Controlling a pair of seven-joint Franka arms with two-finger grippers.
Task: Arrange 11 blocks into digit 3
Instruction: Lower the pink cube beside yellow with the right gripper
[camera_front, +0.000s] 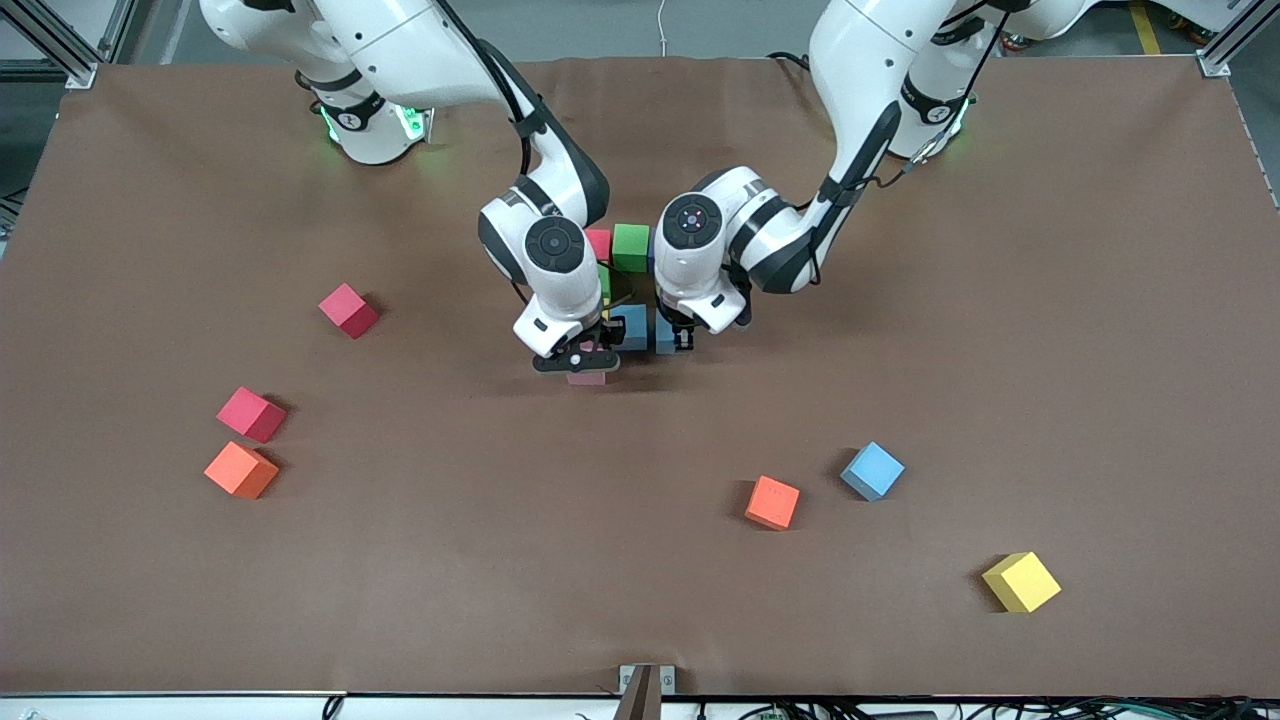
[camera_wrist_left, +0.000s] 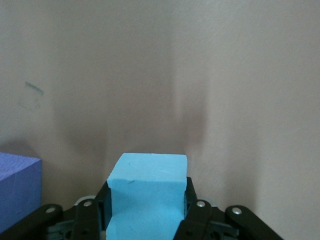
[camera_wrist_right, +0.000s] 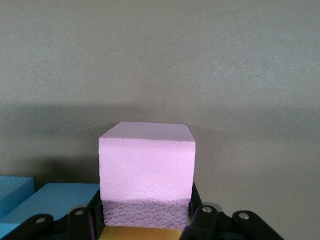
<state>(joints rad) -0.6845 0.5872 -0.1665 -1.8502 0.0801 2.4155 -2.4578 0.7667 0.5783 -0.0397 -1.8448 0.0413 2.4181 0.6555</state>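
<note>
A cluster of blocks stands mid-table: a green block (camera_front: 631, 247), a pink-red one (camera_front: 598, 243) and a light blue one (camera_front: 630, 325). My left gripper (camera_front: 683, 338) (camera_wrist_left: 146, 200) is low at the cluster's edge toward the left arm's end, shut on a light blue block (camera_wrist_left: 147, 175) (camera_front: 663, 340). A purple block (camera_wrist_left: 17, 190) lies beside it. My right gripper (camera_front: 587, 358) (camera_wrist_right: 146, 210) is down around a pink block (camera_wrist_right: 147, 160) (camera_front: 587, 375) at the cluster's edge nearest the front camera. That block sits against a yellow block (camera_wrist_right: 140, 234), with a light blue block (camera_wrist_right: 60, 197) alongside.
Loose blocks lie around. A red one (camera_front: 348, 309), a pink-red one (camera_front: 251, 413) and an orange one (camera_front: 241, 469) are toward the right arm's end. An orange one (camera_front: 772, 502), a light blue one (camera_front: 872, 470) and a yellow one (camera_front: 1021, 581) are toward the left arm's end.
</note>
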